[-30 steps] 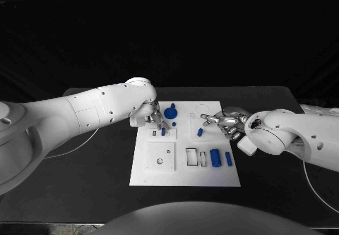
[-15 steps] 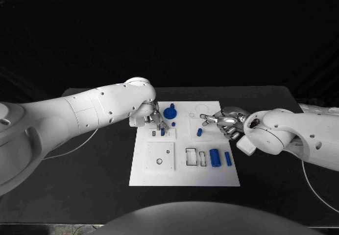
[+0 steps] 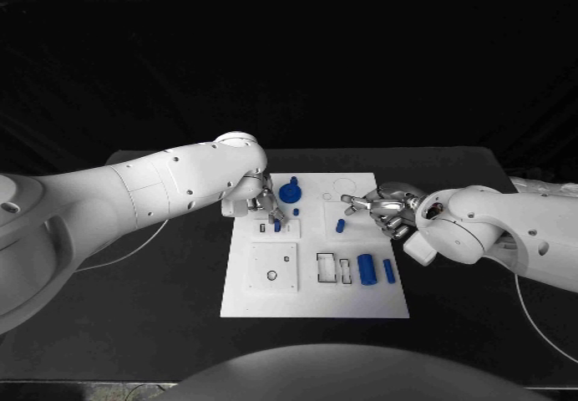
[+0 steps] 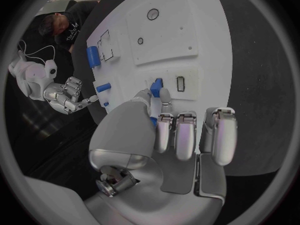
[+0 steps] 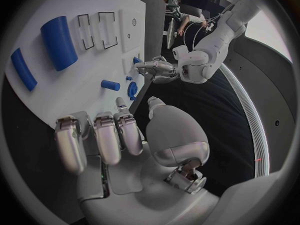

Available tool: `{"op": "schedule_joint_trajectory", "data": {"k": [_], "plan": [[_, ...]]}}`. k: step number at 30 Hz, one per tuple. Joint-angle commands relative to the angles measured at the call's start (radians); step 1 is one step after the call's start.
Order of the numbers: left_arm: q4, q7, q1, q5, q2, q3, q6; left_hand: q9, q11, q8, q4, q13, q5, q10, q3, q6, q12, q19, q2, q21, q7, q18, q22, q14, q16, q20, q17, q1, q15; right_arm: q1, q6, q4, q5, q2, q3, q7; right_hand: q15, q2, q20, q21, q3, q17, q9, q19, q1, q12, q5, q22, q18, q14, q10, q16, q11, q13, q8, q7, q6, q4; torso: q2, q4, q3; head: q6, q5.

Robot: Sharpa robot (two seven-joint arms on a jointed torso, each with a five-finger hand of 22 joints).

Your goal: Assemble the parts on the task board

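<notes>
- Looks maybe halfway from my seat: the left robot hand (image 3: 267, 203) pinches a small blue peg (image 4: 156, 86) right at a slot on the white board (image 3: 316, 301), which sits mid-bench.
- Right robot hand (image 3: 383, 209) hangs at the board's edge, released, fingers apart.
- Two blue cylinders (image 3: 366, 269) lie loose.
- The left wrist cam shows the pinch; overhead hides it.

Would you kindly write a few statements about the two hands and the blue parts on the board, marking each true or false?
1. The left robot hand pinches a small blue part over the task board. True.
2. The right robot hand holds a blue cylinder. False: it holds nothing.
3. Two blue cylinders lie side by side on the board. True.
4. The blue gear lies on the black table. False: it sits on the board.
</notes>
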Motion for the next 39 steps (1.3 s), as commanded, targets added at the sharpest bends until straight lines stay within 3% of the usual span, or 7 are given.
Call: {"op": "schedule_joint_trajectory", "data": {"k": [1, 7, 25, 39], "plan": [[0.003, 0.003, -0.001, 0.011, 0.005, 0.000, 0.022, -0.004, -0.007, -0.007, 0.000, 0.263, 0.008, 0.104, 0.010, 0.009, 0.002, 0.105, 0.001, 0.002, -0.003, -0.007, 0.263, 0.108, 0.003, -0.005, 0.263, 0.018, -0.004, -0.001, 0.014, 0.000, -0.003, 0.000, 0.000, -0.001, 0.007, 0.008, 0.009, 0.004, -0.006, 0.263, 0.001, 0.105, 0.004, 0.003, 0.008, 0.263, -0.014, 0.108, 0.105, 0.004, 0.005, 0.263, 0.006, 0.029, -0.007, -0.002, 0.000, 0.0004, -0.0003, 0.000, -0.001], [0.004, 0.004, -0.001, 0.011, 0.006, 0.000, 0.019, -0.016, -0.010, -0.026, -0.003, 0.263, 0.034, 0.104, 0.040, 0.015, 0.002, 0.105, -0.008, 0.002, -0.006, -0.007, 0.263, 0.108, 0.003, -0.005, 0.263, 0.080, -0.004, -0.001, 0.014, 0.000, -0.003, 0.000, 0.000, -0.001, 0.007, 0.008, 0.009, 0.004, -0.006, 0.263, 0.001, 0.105, 0.004, 0.003, 0.009, 0.263, -0.014, 0.108, 0.105, 0.004, 0.005, 0.263, 0.006, 0.029, -0.007, -0.003, 0.000, 0.0011, 0.0001, 0.000, -0.001], [0.017, 0.023, -0.001, 0.011, -0.010, 0.000, -0.015, -0.025, -0.012, -0.048, -0.002, 0.263, 0.139, 0.104, 0.103, 0.025, 0.002, 0.105, -0.034, 0.002, -0.008, -0.007, 0.263, 0.108, 0.003, -0.005, 0.263, 0.142, -0.003, -0.001, 0.015, -0.002, -0.003, -0.001, 0.000, 0.000, 0.007, 0.009, 0.010, 0.004, -0.006, 0.263, 0.001, 0.105, 0.007, 0.003, 0.013, 0.263, -0.014, 0.108, 0.105, 0.004, 0.005, 0.263, 0.006, 0.029, -0.008, -0.003, 0.000, 0.0016, -0.0005, 0.000, -0.002], [0.045, 0.059, -0.001, 0.022, -0.044, 0.001, -0.084, -0.024, -0.013, -0.048, -0.002, 0.263, 0.149, 0.104, 0.110, 0.028, 0.002, 0.105, -0.043, 0.002, -0.009, -0.007, 0.263, 0.108, 0.003, -0.005, 0.263, 0.148, -0.004, -0.002, 0.015, -0.005, -0.003, -0.003, 0.000, 0.000, 0.007, 0.009, 0.010, 0.004, -0.007, 0.263, 0.001, 0.105, 0.010, 0.003, 0.017, 0.263, -0.014, 0.108, 0.105, 0.004, 0.005, 0.263, 0.007, 0.029, -0.008, -0.003, 0.000, 0.0014, -0.0007, 0.000, -0.004]]}}
